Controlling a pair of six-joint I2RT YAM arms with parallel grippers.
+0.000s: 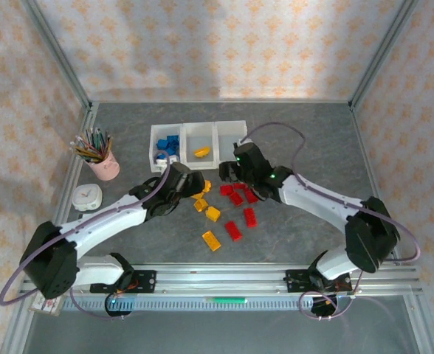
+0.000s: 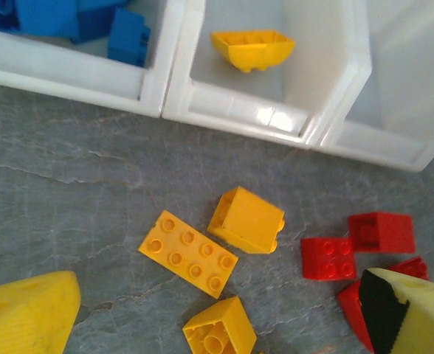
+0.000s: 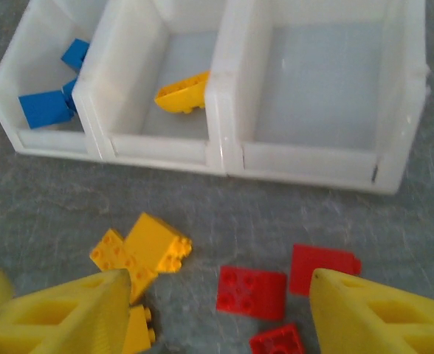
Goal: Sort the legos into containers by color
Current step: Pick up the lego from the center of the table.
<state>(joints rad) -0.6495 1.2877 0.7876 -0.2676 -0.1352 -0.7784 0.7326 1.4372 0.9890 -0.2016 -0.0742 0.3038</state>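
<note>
At the far left of the table (image 1: 313, 133), the overhead view takes in a pink cup (image 1: 108, 168) of pencils (image 1: 91, 144). Just in front of it is a small white round object (image 1: 88, 197).

The left gripper (image 1: 193, 181) hangs over the loose yellow bricks (image 1: 211, 214) in front of the bins (image 1: 199, 125). From above its jaws are hard to read. Its wrist camera settles it: one yellow fingertip (image 2: 25, 313) sits at each lower corner, spread wide and holding nothing. Between them that camera picks out studs the overhead view blurs. A flat eight-stud brick touches a tipped one, and a third lies nearer.

The bins stand joined in one row at the middle back. The left bin holds the blue bricks (image 1: 171, 145). The middle bin holds a single yellow brick (image 1: 201, 152), which the wrist cameras show lying upside down and tilted. The right wrist view looks down onto the pale floor of the right bin (image 3: 328, 96).

The red bricks (image 1: 239, 195) lie scattered on the table right of the yellow ones, in front of the right bin, and two more sit nearer the arms. The right gripper (image 1: 228, 171) hovers well above the group's back edge. In its wrist view the two fingers stand apart, with red bricks lying flat on the table between them, untouched.
</note>
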